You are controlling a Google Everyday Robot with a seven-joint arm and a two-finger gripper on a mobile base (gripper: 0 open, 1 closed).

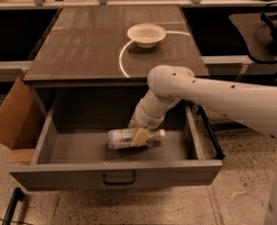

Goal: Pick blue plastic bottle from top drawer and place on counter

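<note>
Okay, white arm [232,97] enters from the right edge and runs left, rising a little, to a rounded elbow [168,81] at the counter's front edge. From there it bends sharply down and left into the open drawer [114,168]. The wrist [147,116] is a short ribbed white section pointing down toward the drawer floor.

The gripper [139,136] is low inside the drawer, right at the bottle [119,138]. Its tan tip overlaps the bottle's near side, about mid-length. It is closing on the bottle, though the far side is hidden behind the bottle and wrist.

The bottle lies on its side on the drawer floor, roughly centre, long axis left-right. Its white cap [162,133] points right. The label [124,136] is a pale wrap around the body with faint print, and no word or brand is readable.

The drawer is pulled fully out, grey, with a small dark handle [119,178] centred on the front panel.

The counter [81,50] is dark brown and glossy. A white bowl [146,33] sits upright toward its back right, with a thin white curved line [121,62] looping near it. No writing shows on the counter or bowl.

A brown cardboard box [13,114] leans by the drawer's left side. The floor [241,196] is speckled.
</note>
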